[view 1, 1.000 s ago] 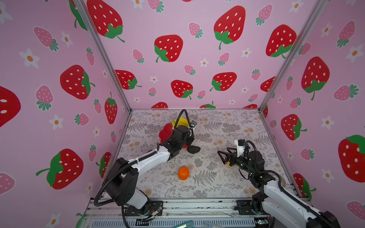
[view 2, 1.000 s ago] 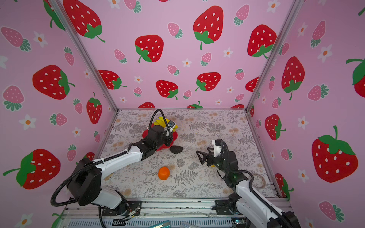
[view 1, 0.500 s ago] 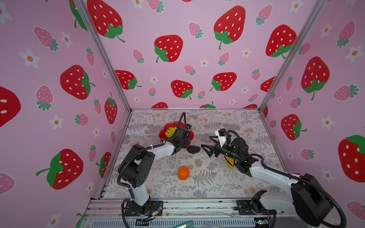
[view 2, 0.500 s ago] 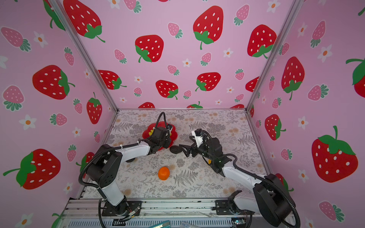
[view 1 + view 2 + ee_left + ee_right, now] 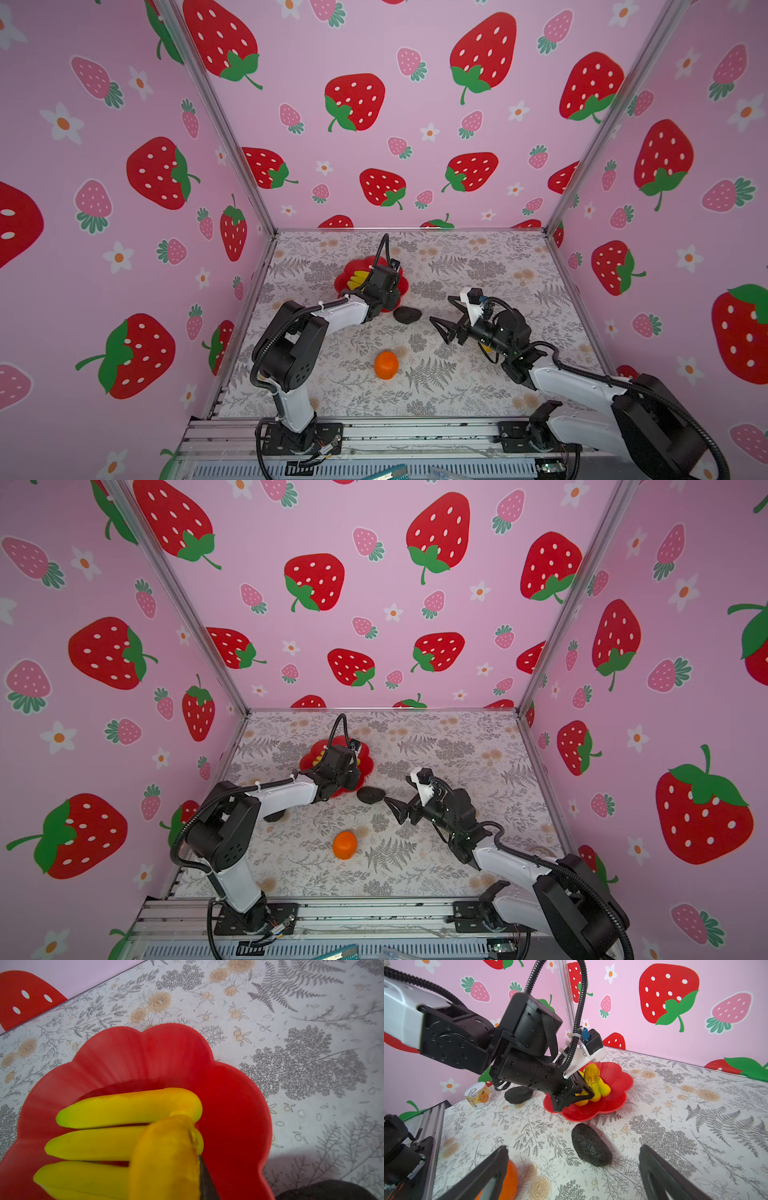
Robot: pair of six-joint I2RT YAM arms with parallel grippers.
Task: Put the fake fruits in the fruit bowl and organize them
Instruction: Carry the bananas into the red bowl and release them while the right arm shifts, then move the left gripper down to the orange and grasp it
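While the left tool [image 5: 586, 1091] is pressed together on the banana bunch [image 5: 124, 1105], pinching it near its thick stalk end, we see the bunch sitting inside the red bowl [image 5: 239, 1105], its three visible bananas lying side by side across the hollow. In both top views the bowl stands a little left of centre, toward the back of the flower-printed counter [image 5: 478, 257], and the wrist of the left arm [image 5: 340, 311] covers much of it. Just beside the bowl's rim, to its lower right in the frame, we find a dark rough avocado [image 5: 407, 314] lying on the counter, close to the rim but not touching it. Our right tool [image 5: 439, 308] is to the right of that avocado with its fingers [image 5: 650, 1159] spread wide and nothing between them; in the right wrist view the avocado lies ahead of the gap, untouched. An orange [image 5: 386, 365] sits alone in the lower middle of the counter, well apart from the bowl. A second avocado [image 5: 274, 816] lies to the lower left of the bowl in a top view, tucked under the left arm, and the right wrist view shows a small can [image 5: 478, 1095] near it. We also notice a bit of yellow [image 5: 487, 347] under the right arm [image 5: 573, 378], too hidden to name.
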